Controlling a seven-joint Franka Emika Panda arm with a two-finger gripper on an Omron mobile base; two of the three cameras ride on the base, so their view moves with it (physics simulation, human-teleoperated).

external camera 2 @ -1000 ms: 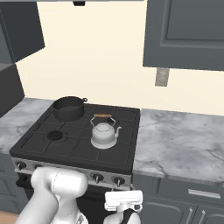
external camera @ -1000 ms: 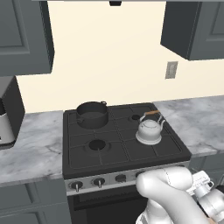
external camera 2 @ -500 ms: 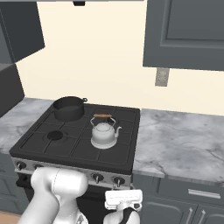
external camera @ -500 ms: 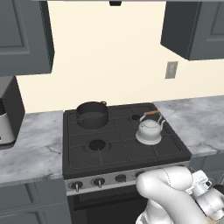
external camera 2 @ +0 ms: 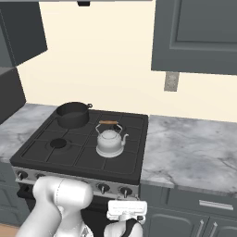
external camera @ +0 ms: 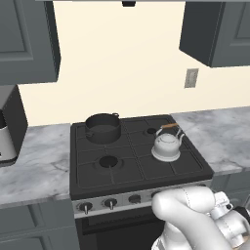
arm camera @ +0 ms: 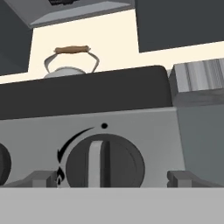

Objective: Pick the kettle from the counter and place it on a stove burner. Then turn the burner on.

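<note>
The white-silver kettle [external camera: 166, 145] [external camera 2: 109, 141] stands on the front right grate of the black stove, hiding the stove burner beneath it. In the hand view its wooden handle and top [arm camera: 70, 65] rise behind the stove's front edge. My gripper [arm camera: 109, 178] hangs low in front of the stove's control panel. It is open, with one fingertip on each side of the rightmost knob [arm camera: 104, 162] [external camera 2: 125, 190] and not touching it. The knob's bar stands upright. The marble counter [external camera: 29, 166] [external camera 2: 190, 152] flanks the stove.
A dark grey pot [external camera: 102, 127] [external camera 2: 72, 114] sits on the back left burner. The front left burner [external camera: 108, 161] [external camera 2: 58, 143] is bare. More knobs [external camera: 111, 202] line the front panel. Dark cabinets hang above both sides, and an outlet [external camera: 191, 77] is on the wall.
</note>
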